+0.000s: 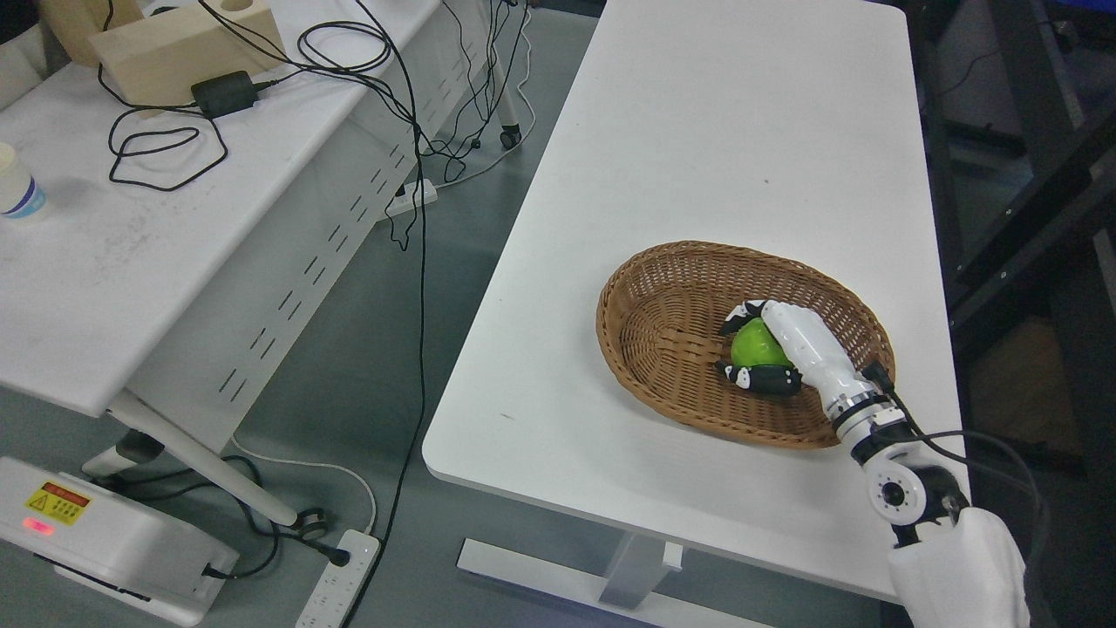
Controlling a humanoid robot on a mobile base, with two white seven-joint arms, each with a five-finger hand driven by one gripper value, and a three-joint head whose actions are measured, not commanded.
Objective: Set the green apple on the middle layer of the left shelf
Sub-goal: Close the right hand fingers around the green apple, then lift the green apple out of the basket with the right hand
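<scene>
A green apple (757, 346) lies inside an oval wicker basket (663, 296) on the white table (697, 139). My right hand (748, 349) reaches into the basket from the lower right. Its black-tipped fingers (741, 314) curl over the top of the apple and its thumb wraps under it, so the hand is shut on the apple. The apple still sits low in the basket. No shelf shows in this view. My left arm is out of the picture.
A second white table (131, 262) stands to the left, carrying a wooden block (174, 48), a black adapter (225, 92) with tangled cables and a paper cup (16, 183). Between the tables, cables hang over a grey floor with power strips (340, 584).
</scene>
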